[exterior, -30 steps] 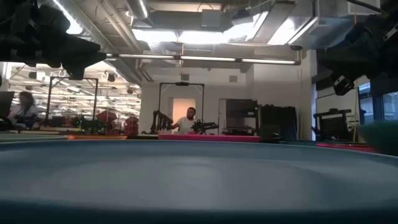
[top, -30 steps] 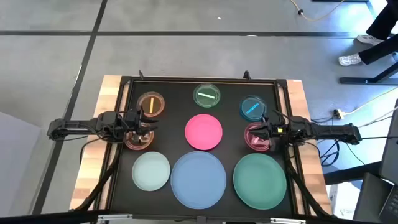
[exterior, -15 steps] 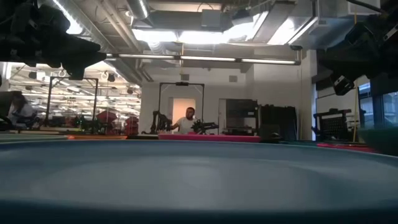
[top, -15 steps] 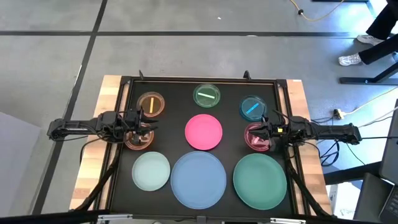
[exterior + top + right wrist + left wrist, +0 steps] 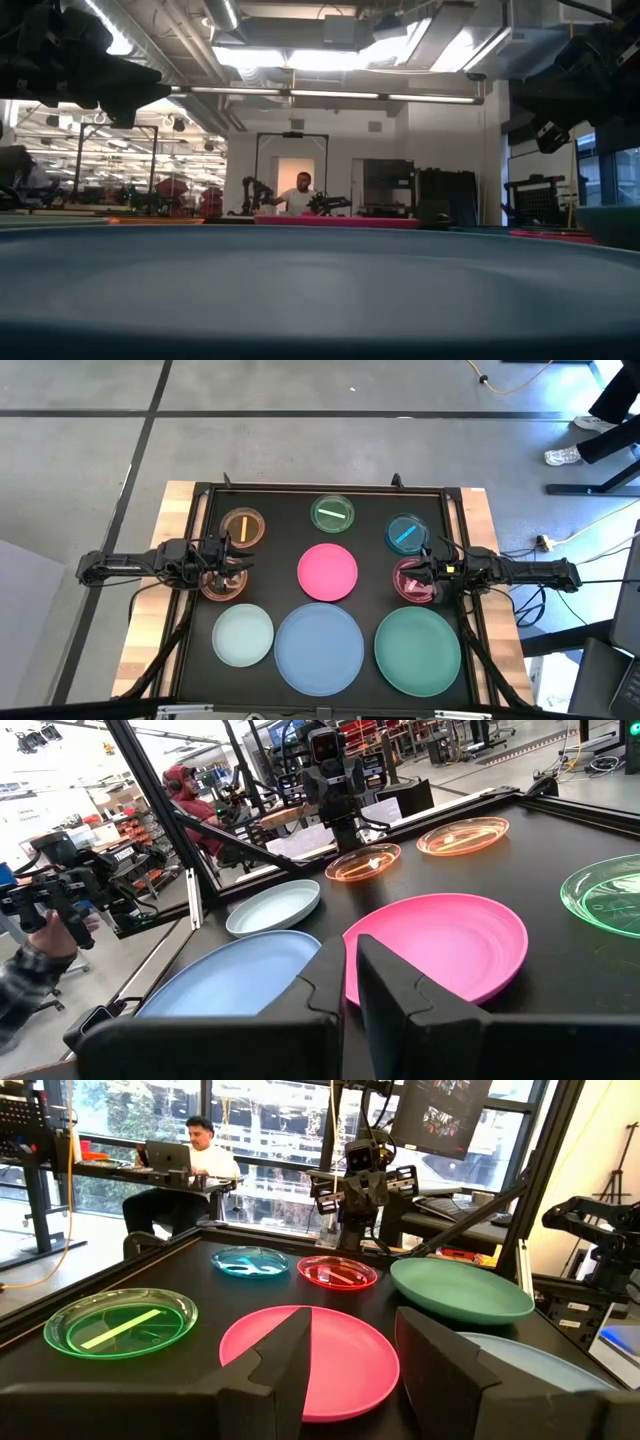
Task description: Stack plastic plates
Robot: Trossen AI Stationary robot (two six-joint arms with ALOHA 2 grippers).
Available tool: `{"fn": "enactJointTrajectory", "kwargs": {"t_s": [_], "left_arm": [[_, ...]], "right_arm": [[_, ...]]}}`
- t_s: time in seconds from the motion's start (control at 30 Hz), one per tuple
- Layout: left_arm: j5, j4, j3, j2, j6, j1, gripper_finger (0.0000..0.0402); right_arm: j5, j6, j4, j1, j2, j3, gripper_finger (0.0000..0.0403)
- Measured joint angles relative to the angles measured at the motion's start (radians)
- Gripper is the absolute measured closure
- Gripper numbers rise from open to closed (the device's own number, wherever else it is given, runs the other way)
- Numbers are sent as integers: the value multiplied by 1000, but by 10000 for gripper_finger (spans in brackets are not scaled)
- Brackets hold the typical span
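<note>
Lying flat and unstacked on the black tabletop point(image 5: 190, 650): big blue plate point(image 5: 319, 648) front centre, big green plate point(image 5: 417, 651) to its right, pale mint plate point(image 5: 243, 636) to its left, pink plate point(image 5: 327, 572) in the middle. Back row has small see-through dishes: orange dish point(image 5: 242, 528), green dish point(image 5: 333, 514), blue dish point(image 5: 405, 533). Two more small ones sit at mid-row ends: an orange-tinted dish point(image 5: 222, 586) left, a pink dish point(image 5: 411, 581) right. Both arms reach in level from the sides. Left claw point(image 5: 226, 568) hangs over the orange-tinted dish, fingers point(image 5: 285, 1365) spread apart, nothing between. Right claw point(image 5: 420, 573) hangs over the pink dish, fingers point(image 5: 385, 982) nearly together, a narrow gap, nothing pinched. People sit at desks beyond.
</note>
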Motion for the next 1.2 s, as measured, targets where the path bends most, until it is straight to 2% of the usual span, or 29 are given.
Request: {"fn": "enactJointTrajectory", "kwargs": {"t_s": [0.23,0.37,0.47,0.63,0.73,0.83,0.87,1.0,1.2], "left_arm": [[-1,4,0,0,7,0,260],[-65,19,0,0,93,1,260],[-110,79,0,0,106,1,260],[-124,218,0,0,108,1,260],[-154,289,0,1,140,1,260],[-131,326,0,4,174,1,260],[-123,333,0,12,178,1,260],[-128,363,0,66,162,1,260],[-132,473,12,236,110,1,260]], "right_arm": [[0,0,0,0,0,0,378],[0,0,1,0,0,0,378],[18,0,8,0,0,0,378],[34,-20,10,0,0,0,378],[106,-51,7,0,0,0,378],[242,-39,37,0,0,0,378],[253,-41,48,0,0,0,378],[167,-101,107,-1,0,0,378],[157,-164,127,0,2,0,378]]}}
